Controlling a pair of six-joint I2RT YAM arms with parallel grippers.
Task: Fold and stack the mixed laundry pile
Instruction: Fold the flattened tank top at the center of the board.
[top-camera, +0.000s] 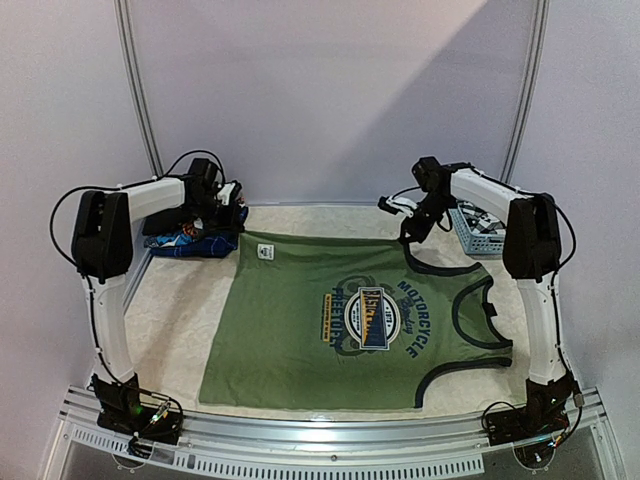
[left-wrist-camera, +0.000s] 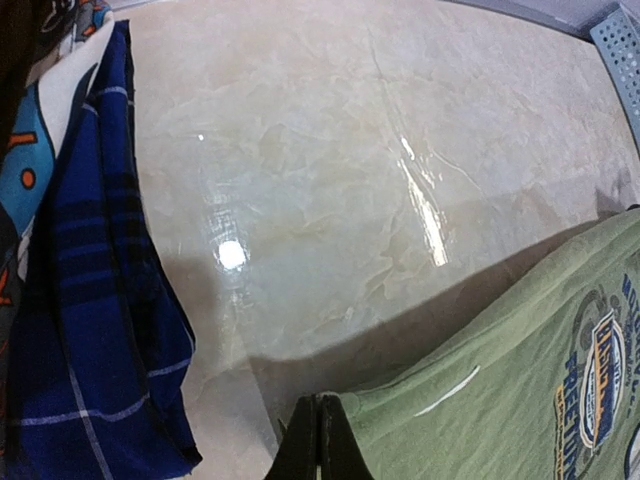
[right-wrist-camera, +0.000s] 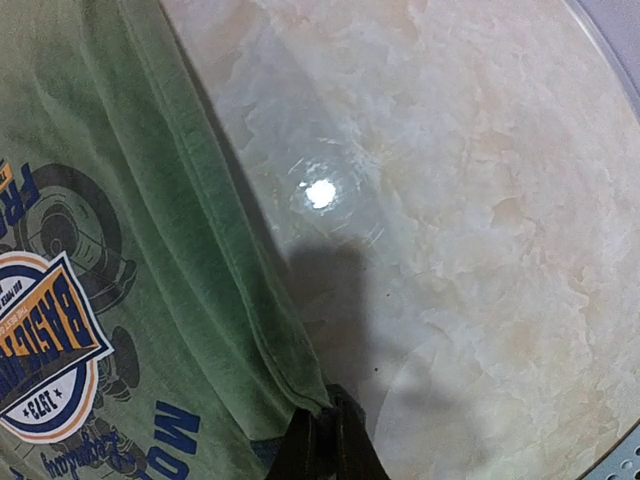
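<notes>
Olive-green sleeveless shirt with round blue-yellow logo and dark trim (top-camera: 330, 320): spread flat, print up, in the middle of the cream marbled table (top-camera: 170, 310). The hem lies toward the left arm and the neck and armholes toward the right arm.

Left fingers (left-wrist-camera: 300, 455): pressed together on the far hem corner of the shirt, with a thin fold of green cloth pinched between them. Right fingers (right-wrist-camera: 355, 450): likewise closed on the shirt's far edge near the shoulder strap, where the cloth rises off the table to the pinch.

The rest of the laundry, a blue checked cloth (left-wrist-camera: 90, 300) and an orange-blue-white print piece (left-wrist-camera: 30, 130), is heaped at the far left, just beside the hem. A light-blue plastic lattice basket (top-camera: 480, 235) stands at the far right.

Handling, as judged: the jersey is light, limp and stretchy, and no shape will be kept unsupported. The glossy table is likely to let it slide, so drag can bunch the near edge. The best hold is taken at hemmed edges and corners, where the doubled cloth gives the pinch something to bite. The two holds should be kept level and taut so the fold line is laid straight.
</notes>
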